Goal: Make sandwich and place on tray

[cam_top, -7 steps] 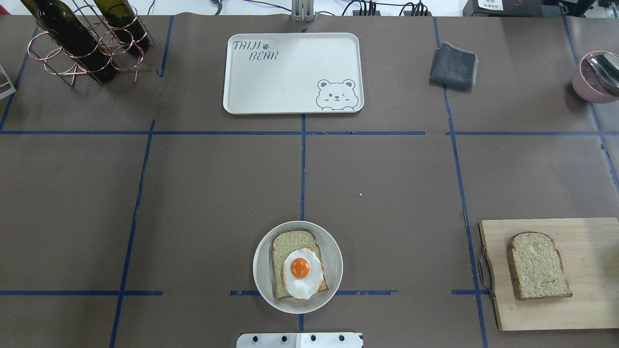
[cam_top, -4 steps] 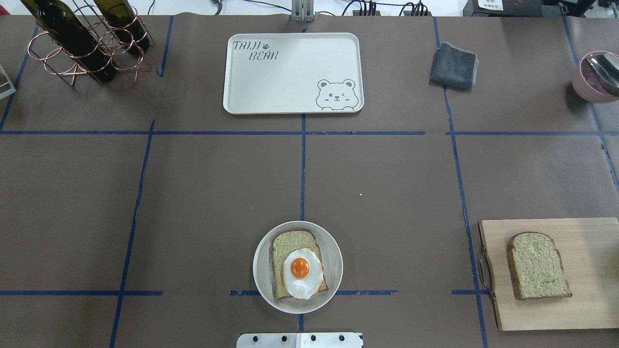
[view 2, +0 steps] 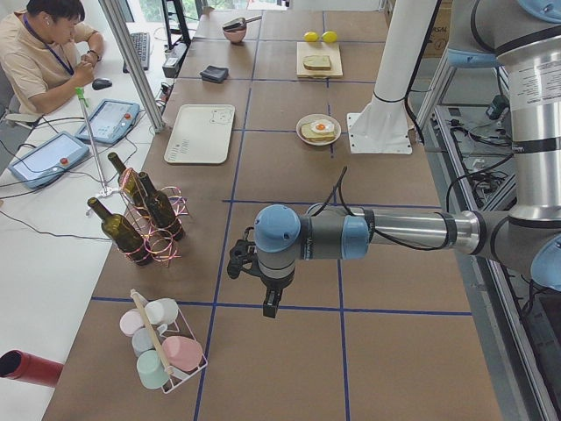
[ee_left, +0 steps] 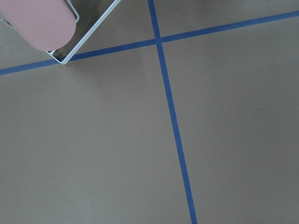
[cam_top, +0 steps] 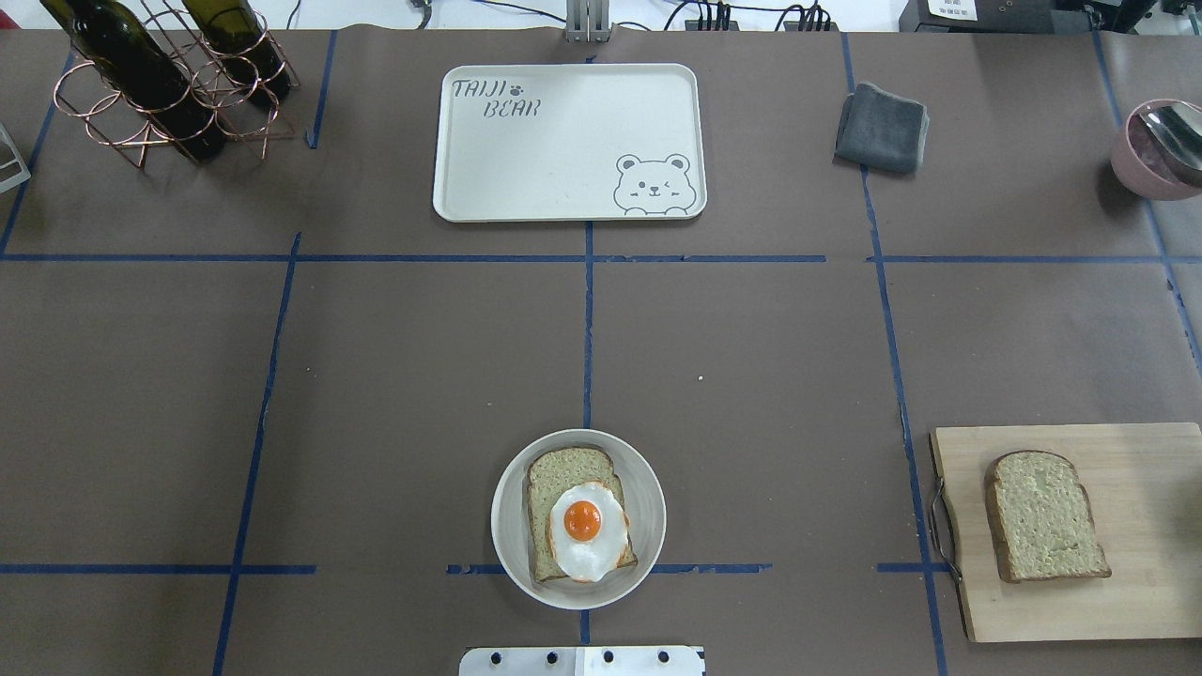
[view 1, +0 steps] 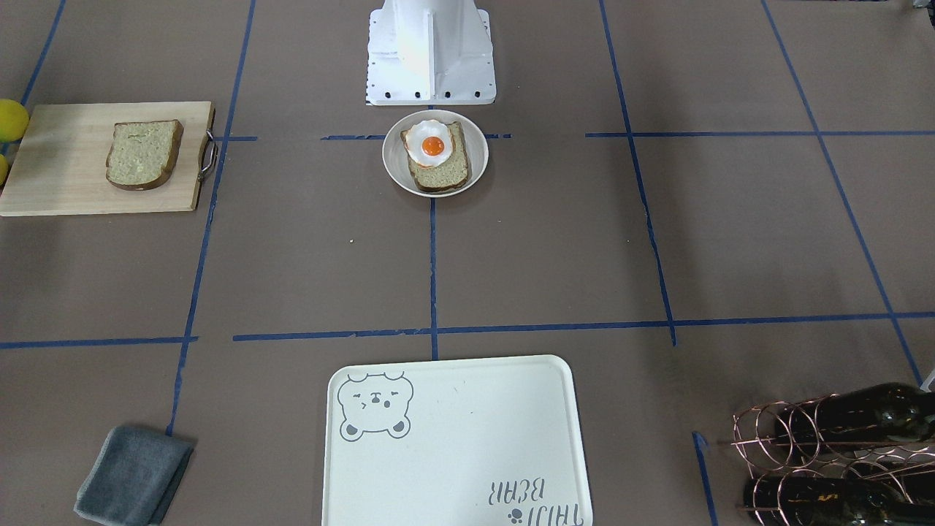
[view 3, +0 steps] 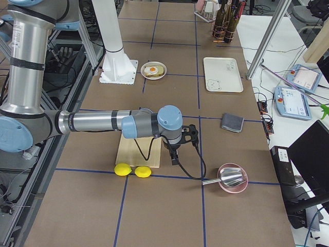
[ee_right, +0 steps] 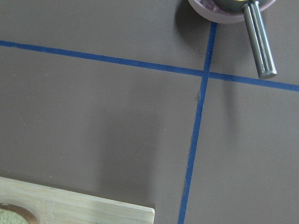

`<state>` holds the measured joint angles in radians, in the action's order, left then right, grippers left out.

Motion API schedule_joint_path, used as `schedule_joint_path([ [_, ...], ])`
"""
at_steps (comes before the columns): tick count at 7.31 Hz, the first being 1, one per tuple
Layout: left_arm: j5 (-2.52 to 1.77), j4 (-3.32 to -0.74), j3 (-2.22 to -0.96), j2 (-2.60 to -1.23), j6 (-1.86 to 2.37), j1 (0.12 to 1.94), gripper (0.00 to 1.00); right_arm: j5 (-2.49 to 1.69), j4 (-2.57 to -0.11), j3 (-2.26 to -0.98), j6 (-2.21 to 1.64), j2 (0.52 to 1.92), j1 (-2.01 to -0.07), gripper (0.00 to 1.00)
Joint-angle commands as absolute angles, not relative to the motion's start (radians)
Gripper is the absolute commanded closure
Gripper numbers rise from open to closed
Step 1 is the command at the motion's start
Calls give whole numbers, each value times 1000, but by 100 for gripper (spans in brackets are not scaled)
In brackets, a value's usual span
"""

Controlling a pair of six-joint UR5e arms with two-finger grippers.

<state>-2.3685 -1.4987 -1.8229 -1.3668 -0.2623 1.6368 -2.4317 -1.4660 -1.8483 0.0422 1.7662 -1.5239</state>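
Note:
A small whitish bowl [cam_top: 507,526] near the robot base holds one bread slice [cam_top: 563,469] with a fried egg [cam_top: 587,528] on top. A second bread slice [cam_top: 1044,515] lies on the wooden cutting board [cam_top: 1136,601] to the right. The off-white bear tray [cam_top: 568,141] sits bare at the far centre. Neither gripper shows in the overhead or front views. My left gripper [view 2: 270,303] hangs over the table's left end, and my right gripper [view 3: 174,158] hangs just past the cutting board. I cannot tell whether either is open or shut.
A copper rack of wine bottles [cam_top: 169,75] stands far left and a grey cloth [cam_top: 881,127] far right. A pink bowl with a metal scoop [cam_top: 1150,150] is at the right edge. Two lemons [view 3: 131,170] lie beside the board. A cup rack [view 2: 162,346] is near the left gripper.

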Motion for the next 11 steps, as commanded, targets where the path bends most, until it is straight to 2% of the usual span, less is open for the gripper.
schedule_joint_path([
  [1,-2370,-1499,-1824,-1367,-262,1637,0,-2473,-1329,-1855,11,1767,-1452,0],
  [2,-2370,-1499,-1824,-1367,-262,1637,0,-2474,-1269,-1861,-146,1769,-1381,0],
  [4,-2370,-1499,-1824,-1367,-262,1637,0,-2418,-880,-1861,-590,1859,-1164,0],
  [6,-2370,-1499,-1824,-1367,-262,1637,0,-2271,-598,-1858,-834,1984,-978,1],
  [8,-2370,-1499,-1824,-1367,-262,1637,0,-2193,-473,-1855,-975,2032,-884,8],
  [11,-2401,-1497,-1822,-1367,-262,1634,0,-2107,-422,-1847,-1054,2037,-764,21],
])
